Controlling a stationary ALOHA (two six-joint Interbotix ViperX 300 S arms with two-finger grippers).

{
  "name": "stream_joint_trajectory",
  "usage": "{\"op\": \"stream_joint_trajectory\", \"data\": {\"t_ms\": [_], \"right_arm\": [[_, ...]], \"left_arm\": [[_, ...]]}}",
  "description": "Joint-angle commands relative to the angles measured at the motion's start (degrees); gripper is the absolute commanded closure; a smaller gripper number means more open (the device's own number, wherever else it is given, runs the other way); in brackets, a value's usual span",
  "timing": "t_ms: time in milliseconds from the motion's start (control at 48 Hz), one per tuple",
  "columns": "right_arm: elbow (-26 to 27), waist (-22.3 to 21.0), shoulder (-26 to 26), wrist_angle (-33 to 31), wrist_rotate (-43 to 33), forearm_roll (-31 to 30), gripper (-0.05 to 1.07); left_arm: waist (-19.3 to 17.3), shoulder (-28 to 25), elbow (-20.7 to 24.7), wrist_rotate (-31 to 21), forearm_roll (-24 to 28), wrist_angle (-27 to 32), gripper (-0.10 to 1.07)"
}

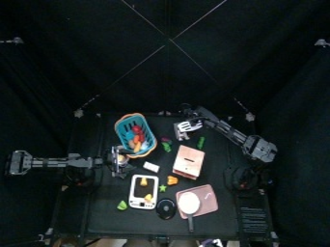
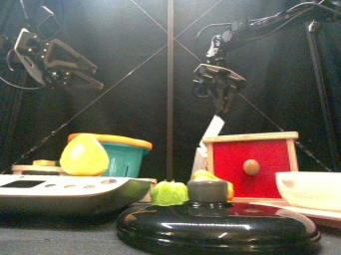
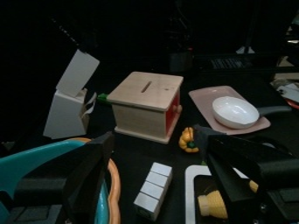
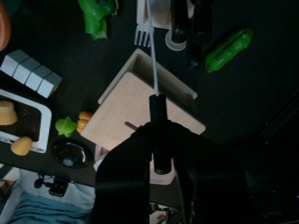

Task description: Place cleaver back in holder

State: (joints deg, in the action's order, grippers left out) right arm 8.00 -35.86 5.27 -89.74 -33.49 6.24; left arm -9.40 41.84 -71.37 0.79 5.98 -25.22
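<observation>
My right gripper (image 2: 213, 90) hangs over the back middle of the table, shut on the cleaver's dark handle (image 4: 152, 118). The white blade (image 2: 210, 134) points down behind the red-sided box. In the right wrist view the blade is edge-on, a thin grey line, and its far end reaches the holder (image 4: 163, 26), a small white block. In the left wrist view the blade (image 3: 79, 70) leans above the holder's white face (image 3: 65, 114). Whether the blade sits in a slot I cannot tell. My left gripper (image 3: 163, 175) is wide open and holds nothing, raised at the table's left (image 2: 54, 60).
A wooden box with a red side (image 3: 146, 105) stands just in front of the holder. The teal basket (image 1: 133, 130) is to its left. A pink plate with a white frying pan, a white toy cooktop and a black round lid (image 2: 213, 224) fill the front.
</observation>
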Motion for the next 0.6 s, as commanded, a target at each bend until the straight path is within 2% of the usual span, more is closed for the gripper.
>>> {"op": "stream_joint_trajectory", "data": {"t_ms": [0, 583], "right_arm": [[0.7, 0.1, -1.1, 0.0, 0.0, 0.4, 0.52], [0.7, -0.3, 0.4, -0.4, -0.1, 0.9, 0.52]], "left_arm": [[0.0, -0.1, 0.9, 0.1, 0.0, -0.3, -0.05], [0.0, -0.1, 0.7, 0.1, 0.0, -0.3, -0.05]]}}
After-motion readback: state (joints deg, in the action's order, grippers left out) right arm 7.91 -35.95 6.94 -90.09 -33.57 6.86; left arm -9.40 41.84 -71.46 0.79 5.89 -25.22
